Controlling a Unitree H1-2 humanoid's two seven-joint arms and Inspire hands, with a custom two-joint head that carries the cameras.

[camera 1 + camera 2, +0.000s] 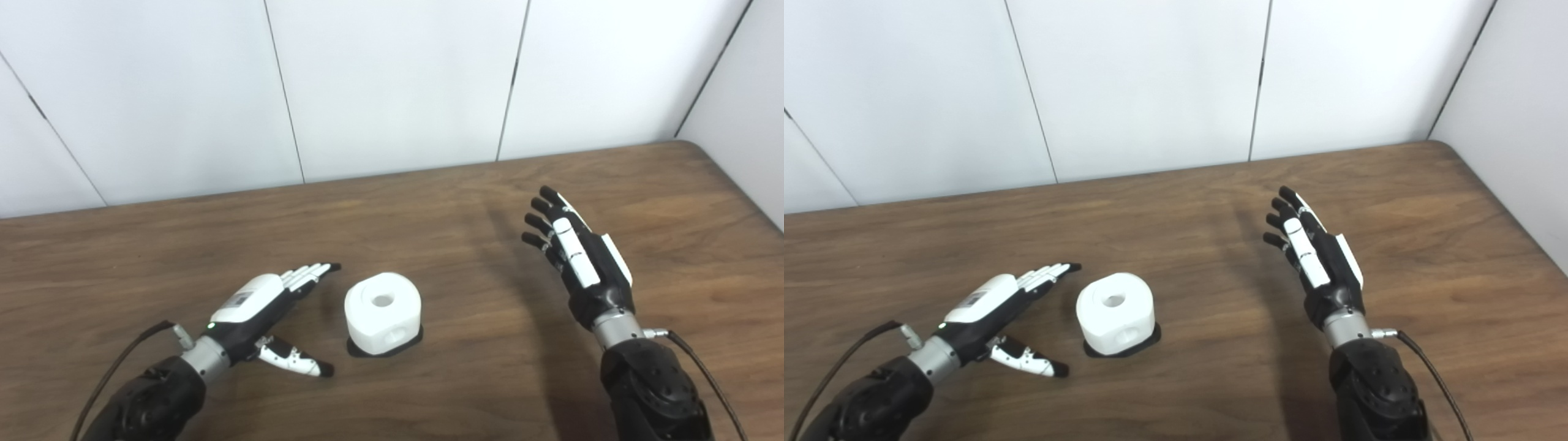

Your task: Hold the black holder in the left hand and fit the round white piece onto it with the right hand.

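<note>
Wooden table; black holder on it, mid-front.

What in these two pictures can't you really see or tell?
- Black holder: both views show only a thin dark rim; the white piece sits on it and covers the rest.
- Whether the piece is fully seated: the joint is too small to judge.
- Right hand palm: partly hidden by the thumb in both views.
- Left hand palm faces the piece, away from the cameras.
- Both arms: cut off by the bottom edge.
</note>
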